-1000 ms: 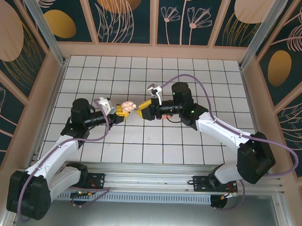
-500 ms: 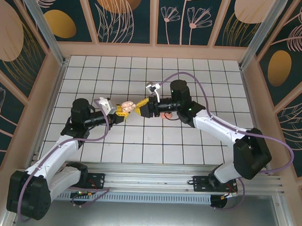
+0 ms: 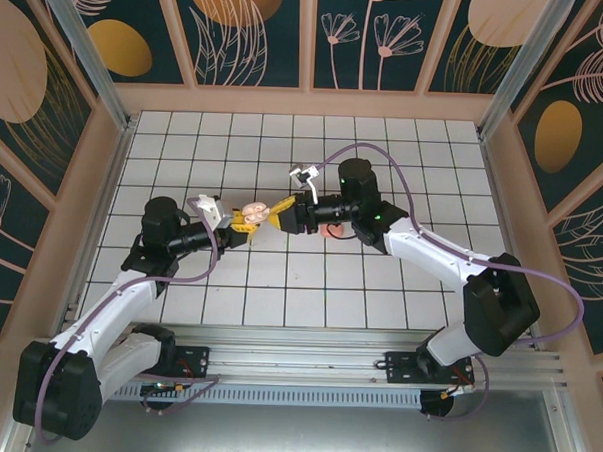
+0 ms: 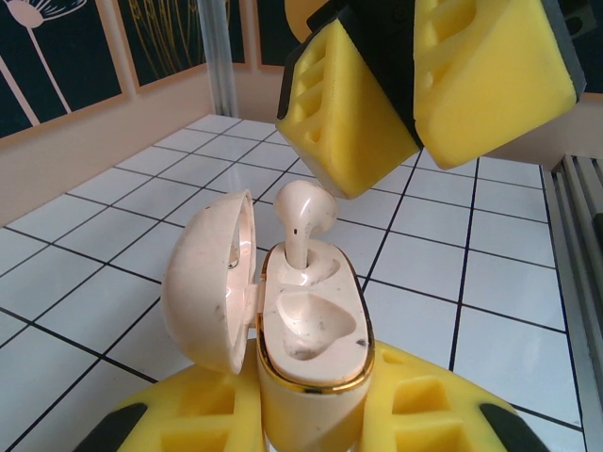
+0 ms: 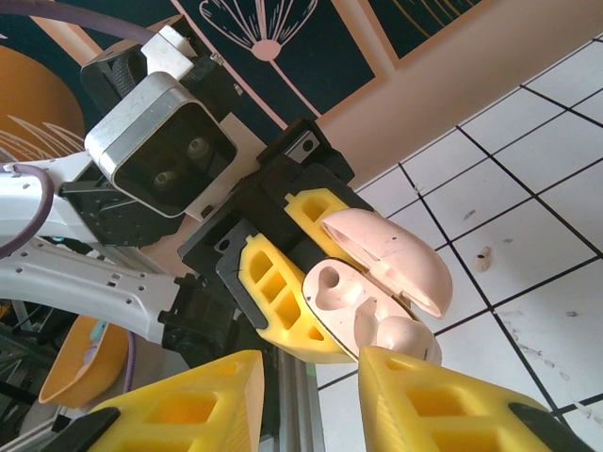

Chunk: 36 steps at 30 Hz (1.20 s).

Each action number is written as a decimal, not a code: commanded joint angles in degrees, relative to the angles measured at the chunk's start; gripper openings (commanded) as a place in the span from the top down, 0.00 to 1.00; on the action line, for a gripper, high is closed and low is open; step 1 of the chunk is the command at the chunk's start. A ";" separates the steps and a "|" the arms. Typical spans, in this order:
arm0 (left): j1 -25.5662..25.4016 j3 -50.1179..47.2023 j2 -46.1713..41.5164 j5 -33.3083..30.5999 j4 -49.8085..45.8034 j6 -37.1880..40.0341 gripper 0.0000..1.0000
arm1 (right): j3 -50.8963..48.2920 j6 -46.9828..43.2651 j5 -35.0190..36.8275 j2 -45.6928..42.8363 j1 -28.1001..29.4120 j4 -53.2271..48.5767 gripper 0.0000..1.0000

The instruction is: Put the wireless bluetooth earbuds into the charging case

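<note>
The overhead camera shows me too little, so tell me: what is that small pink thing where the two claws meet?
Observer: A charging case, its lid swung open; the left claw is clamped on it.
Operator: Anything inside?
Observer: One earbud stands stem-down in the slot farther from the left claw; the nearer slot is empty.
Operator: Is the other claw holding it?
Observer: No. The right claw shows a gap between its fingers; the earbud is beside one finger, not between them.
</note>
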 commanded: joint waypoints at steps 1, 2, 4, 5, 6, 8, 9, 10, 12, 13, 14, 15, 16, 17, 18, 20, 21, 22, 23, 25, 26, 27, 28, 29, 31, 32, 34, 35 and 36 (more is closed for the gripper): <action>-0.18 1.85 -0.61 1.34 2.26 -0.34 0.88 | 2.07 0.08 -1.15 0.81 0.09 1.39 0.68; -0.17 1.85 -0.66 1.38 2.19 -0.34 0.88 | 2.14 0.05 -1.15 0.86 0.09 1.35 0.68; -0.20 1.85 -0.75 1.39 2.20 -0.35 0.88 | 2.09 -0.11 -1.33 0.56 0.10 1.52 0.68; -0.15 1.83 -0.76 1.39 2.24 -0.39 0.88 | 2.06 -0.28 -1.12 0.35 0.11 1.46 0.68; -0.16 1.85 -0.75 1.40 2.26 -0.40 0.88 | 2.06 -0.50 -0.98 0.09 0.03 1.22 0.67; -0.14 1.81 -0.73 1.39 2.23 -0.35 0.88 | 2.06 -1.05 -0.59 -0.60 -0.16 0.39 0.66; -0.13 1.85 -0.71 1.41 2.19 -0.34 0.88 | 1.92 -1.28 -0.33 -1.09 -0.26 0.15 0.64; -0.13 1.85 -0.75 1.39 2.20 -0.40 0.88 | 1.67 -1.44 -0.04 -1.52 -0.43 -0.03 0.62; -0.15 1.85 -0.75 1.45 2.22 -0.41 0.88 | 1.14 -1.40 0.25 -2.16 -0.85 -0.14 0.61; -0.20 1.85 -0.83 1.45 2.24 -0.37 0.88 | 0.92 -1.45 0.25 -2.43 -1.08 -0.20 0.61; -0.17 1.81 -0.84 1.42 2.20 -0.30 0.88 | 0.70 -1.44 0.25 -2.69 -1.34 -0.15 0.61; -0.13 1.77 -0.84 1.39 2.21 -0.30 0.88 | 0.57 -1.31 0.25 -2.85 -1.55 -0.06 0.61; -0.13 1.76 -0.79 1.42 2.18 -0.32 0.88 | 0.42 -1.18 0.25 -2.98 -1.73 0.01 0.61; -0.13 1.78 -0.84 1.44 2.11 -0.32 0.88 | 0.39 -1.09 0.32 -2.93 -1.84 0.12 0.61; -0.17 1.77 -0.85 1.39 2.11 -0.29 0.88 | 0.40 -1.02 0.43 -2.92 -1.94 0.12 0.61; -0.17 1.76 -0.99 1.39 2.10 -0.28 0.88 | 0.79 -0.95 0.77 -2.51 -2.01 0.02 0.61; -0.13 1.80 -1.01 1.38 2.13 -0.27 0.88 | 0.91 -0.95 0.91 -2.22 -2.06 -0.05 0.62; -0.15 1.90 -0.97 1.39 2.12 -0.31 0.88 | 1.09 -0.88 0.96 -1.88 -2.02 -0.06 0.63; -0.13 1.85 -0.99 1.43 2.04 -0.25 0.88 | 1.25 -0.81 0.75 -1.55 -2.02 -0.06 0.63; -0.09 1.85 -1.06 1.40 2.04 -0.27 0.88 | 1.49 -0.82 0.43 -0.86 -2.02 -0.12 0.66; -0.14 1.85 -1.10 1.35 1.96 -0.28 0.88 | 1.62 -0.83 0.30 -0.63 -1.96 -0.14 0.66; -0.15 1.81 -1.18 1.34 1.93 -0.22 0.88 | 1.73 -0.76 0.19 -0.34 -2.00 -0.14 0.67; -0.18 1.76 -1.19 1.24 1.95 -0.22 0.88 | 1.78 -0.74 0.08 -0.21 -1.88 -0.06 0.68; -0.14 1.76 -1.19 1.21 1.85 -0.18 0.88 | 1.89 -0.69 -0.01 -0.01 -1.79 -0.06 0.68; -0.20 1.76 -1.19 1.22 1.96 -0.20 0.88 | 2.06 -0.74 -0.09 0.35 -1.59 -0.06 0.69; -0.14 1.79 -1.05 1.28 1.94 -0.20 0.88 | 2.13 -0.68 -0.17 0.48 -1.49 -0.06 0.68; -0.15 1.80 -1.14 1.23 1.89 -0.21 0.88 | 2.25 -0.82 -0.18 0.92 -1.32 -0.14 0.69; -0.18 1.85 -1.19 1.31 1.93 -0.19 0.88 | 2.26 -0.86 -0.18 1.10 -1.29 -0.14 0.69; -0.18 1.85 -1.15 1.31 1.84 -0.21 0.88 | 2.39 -0.83 -0.18 1.27 -1.23 -0.22 0.69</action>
